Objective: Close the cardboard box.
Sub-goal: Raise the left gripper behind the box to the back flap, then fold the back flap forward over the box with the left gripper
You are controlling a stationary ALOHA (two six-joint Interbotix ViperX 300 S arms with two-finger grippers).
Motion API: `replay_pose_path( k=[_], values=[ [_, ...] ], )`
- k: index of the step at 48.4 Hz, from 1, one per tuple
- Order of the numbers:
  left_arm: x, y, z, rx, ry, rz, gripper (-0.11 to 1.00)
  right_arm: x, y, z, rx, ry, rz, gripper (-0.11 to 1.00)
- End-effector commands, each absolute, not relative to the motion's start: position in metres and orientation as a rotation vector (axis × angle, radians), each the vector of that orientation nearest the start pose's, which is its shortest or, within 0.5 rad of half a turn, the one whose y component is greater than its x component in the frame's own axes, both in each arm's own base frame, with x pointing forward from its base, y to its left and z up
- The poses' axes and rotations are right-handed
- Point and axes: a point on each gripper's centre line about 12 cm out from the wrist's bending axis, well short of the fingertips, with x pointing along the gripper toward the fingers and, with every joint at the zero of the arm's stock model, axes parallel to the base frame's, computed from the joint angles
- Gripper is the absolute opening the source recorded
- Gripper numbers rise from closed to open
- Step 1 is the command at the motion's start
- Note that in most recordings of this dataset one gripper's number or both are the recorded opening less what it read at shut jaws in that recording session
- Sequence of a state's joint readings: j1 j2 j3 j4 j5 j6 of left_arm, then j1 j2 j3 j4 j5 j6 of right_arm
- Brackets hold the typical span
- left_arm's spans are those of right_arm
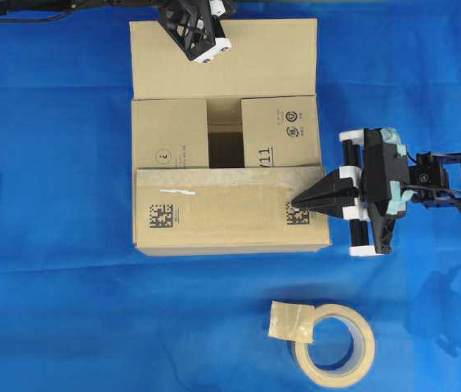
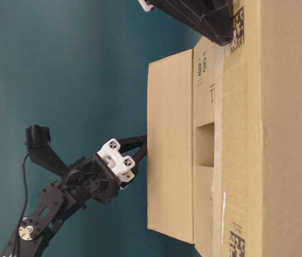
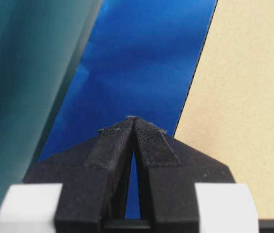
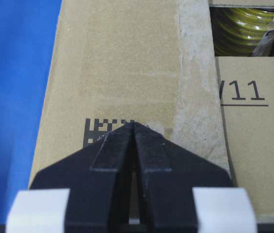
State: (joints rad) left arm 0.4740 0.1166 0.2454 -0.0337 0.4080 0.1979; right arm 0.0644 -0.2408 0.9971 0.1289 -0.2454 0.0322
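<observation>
Three of the box's (image 1: pixel 226 139) four flaps lie folded down: the two short side flaps leave a gap in the middle, and the near long flap (image 1: pixel 230 214) rests over their near edges. The far long flap (image 1: pixel 224 57) lies spread outward, away from the opening. The box sits in the middle of the blue counter (image 1: pixel 51 245).

The right gripper (image 1: pixel 294 202) has its tips pressed together, holding nothing, over the right end of the near flap on a printed square code (image 1: pixel 297 216); whether it touches the cardboard cannot be told. The left gripper (image 3: pixel 133 118) is likewise pressed together and empty, just beside the outer edge of the far flap.

A tape roll (image 1: pixel 334 341) lies near the front of the counter, well apart from the box.
</observation>
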Motion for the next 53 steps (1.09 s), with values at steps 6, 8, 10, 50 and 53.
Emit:
replay_pose_path(
  k=[6, 8, 10, 50, 53],
  values=[
    [0.415, 0.187, 0.264, -0.004, 0.731, 0.336, 0.0, 0.311, 0.015, 0.175, 0.13, 0.486, -0.009, 0.0],
    [0.415, 0.184, 0.266, -0.004, 0.733, 0.33, 0.0, 0.311, 0.015, 0.175, 0.13, 0.487, -0.011, 0.0],
    [0.414, 0.18, 0.269, -0.003, 0.736, 0.322, 0.0, 0.311, 0.014, 0.175, 0.13, 0.486, -0.012, 0.0],
    [0.393, 0.079, 0.259, -0.075, 0.772, 0.172, 0.0, 0.311, 0.01, 0.182, 0.131, 0.456, -0.023, 0.0],
    [0.39, 0.071, 0.257, -0.082, 0.756, 0.164, 0.0, 0.31, 0.01, 0.183, 0.13, 0.451, -0.023, 0.0]
  ],
)
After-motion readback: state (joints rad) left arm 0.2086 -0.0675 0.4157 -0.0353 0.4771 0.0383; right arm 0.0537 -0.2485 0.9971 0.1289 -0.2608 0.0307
